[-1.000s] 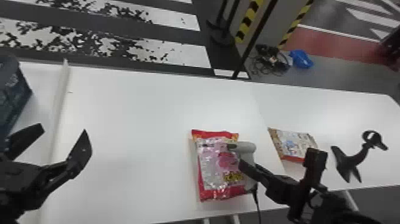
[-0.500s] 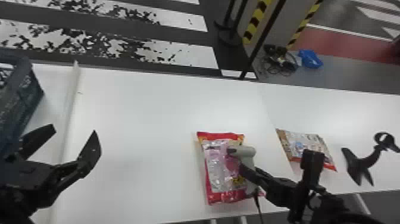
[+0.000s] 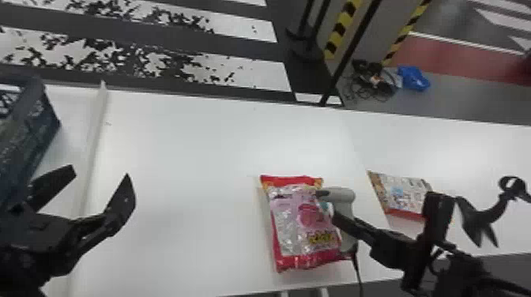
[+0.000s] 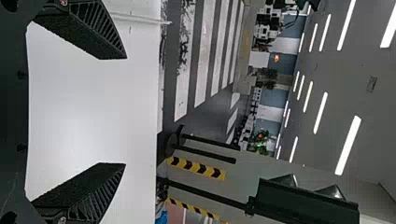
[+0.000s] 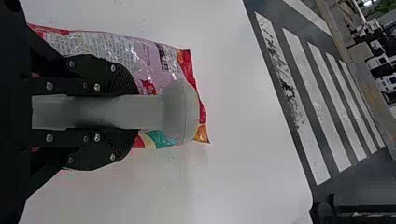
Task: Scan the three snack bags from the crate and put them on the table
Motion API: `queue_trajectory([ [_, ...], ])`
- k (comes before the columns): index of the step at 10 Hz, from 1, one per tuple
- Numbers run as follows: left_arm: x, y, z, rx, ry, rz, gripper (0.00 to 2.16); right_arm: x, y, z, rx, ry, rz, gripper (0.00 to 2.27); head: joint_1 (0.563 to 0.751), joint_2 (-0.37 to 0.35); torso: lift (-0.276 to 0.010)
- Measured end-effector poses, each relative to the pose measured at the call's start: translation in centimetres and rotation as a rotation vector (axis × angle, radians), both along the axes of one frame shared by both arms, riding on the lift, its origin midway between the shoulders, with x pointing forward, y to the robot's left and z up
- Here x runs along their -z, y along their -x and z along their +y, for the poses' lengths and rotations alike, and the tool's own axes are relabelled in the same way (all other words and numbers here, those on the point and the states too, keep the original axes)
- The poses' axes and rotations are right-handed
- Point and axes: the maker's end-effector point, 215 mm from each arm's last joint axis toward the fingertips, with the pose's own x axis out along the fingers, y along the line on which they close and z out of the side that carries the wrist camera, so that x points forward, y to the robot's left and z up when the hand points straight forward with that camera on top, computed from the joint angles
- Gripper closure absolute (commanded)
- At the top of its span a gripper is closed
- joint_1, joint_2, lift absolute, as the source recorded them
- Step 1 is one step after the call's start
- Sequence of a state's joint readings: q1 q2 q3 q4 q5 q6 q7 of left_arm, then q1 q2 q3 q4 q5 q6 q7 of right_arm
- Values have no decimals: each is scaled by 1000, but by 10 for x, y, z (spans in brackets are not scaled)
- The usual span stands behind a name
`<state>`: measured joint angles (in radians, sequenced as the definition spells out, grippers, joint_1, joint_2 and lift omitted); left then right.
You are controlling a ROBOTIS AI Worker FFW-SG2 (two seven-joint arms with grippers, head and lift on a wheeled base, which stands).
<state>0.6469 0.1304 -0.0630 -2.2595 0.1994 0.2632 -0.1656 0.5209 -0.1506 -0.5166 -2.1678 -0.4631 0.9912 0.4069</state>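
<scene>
Right now, my right end effector (image 5: 135,112) is clamped around the grey scanner (image 3: 343,195), and my left end effector (image 4: 125,111) hangs spread and empty over the left of the desk (image 3: 177,177). And there's the target: the pink snack bag (image 3: 292,221), flat on the desk, the scanner's head over its side; whether they touch, I can't tell. The scan looks done, and the scanner is moving off the bag to the right, so steady wins! For any scan, I want the nose aimed square at the code, which I can't pick out, with a little air between, because pressing could crease the glossy film and glare might spoil the read. A gentle tilt could help, with the cable (image 3: 357,272) free of the bag.
</scene>
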Motion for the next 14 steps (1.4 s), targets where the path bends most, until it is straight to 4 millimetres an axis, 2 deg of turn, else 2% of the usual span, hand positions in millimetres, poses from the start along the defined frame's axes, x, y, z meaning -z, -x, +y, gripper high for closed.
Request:
queue_trajectory([
  [2, -1, -1, -1, 2, 1, -1, 46, -4, -9, -40, 82, -6, -8, 2236, 695, -350, -94],
  [5, 1, -1, -3, 5, 3, 4, 46, 7, -23, -87, 152, 11, -24, 2240, 695, -350, -94],
  [9, 3, 0, -3, 8, 3, 10, 46, 31, -45, -115, 171, 62, -2, 2236, 695, -350, -94],
  [12, 5, 1, -2, 7, 1, 14, 46, 44, -70, -137, 148, 176, -45, 2233, 695, -350, -94],
  [14, 6, 1, -1, 5, 1, 16, 46, 49, -77, -140, 109, 208, -65, 2145, 695, -350, -94],
])
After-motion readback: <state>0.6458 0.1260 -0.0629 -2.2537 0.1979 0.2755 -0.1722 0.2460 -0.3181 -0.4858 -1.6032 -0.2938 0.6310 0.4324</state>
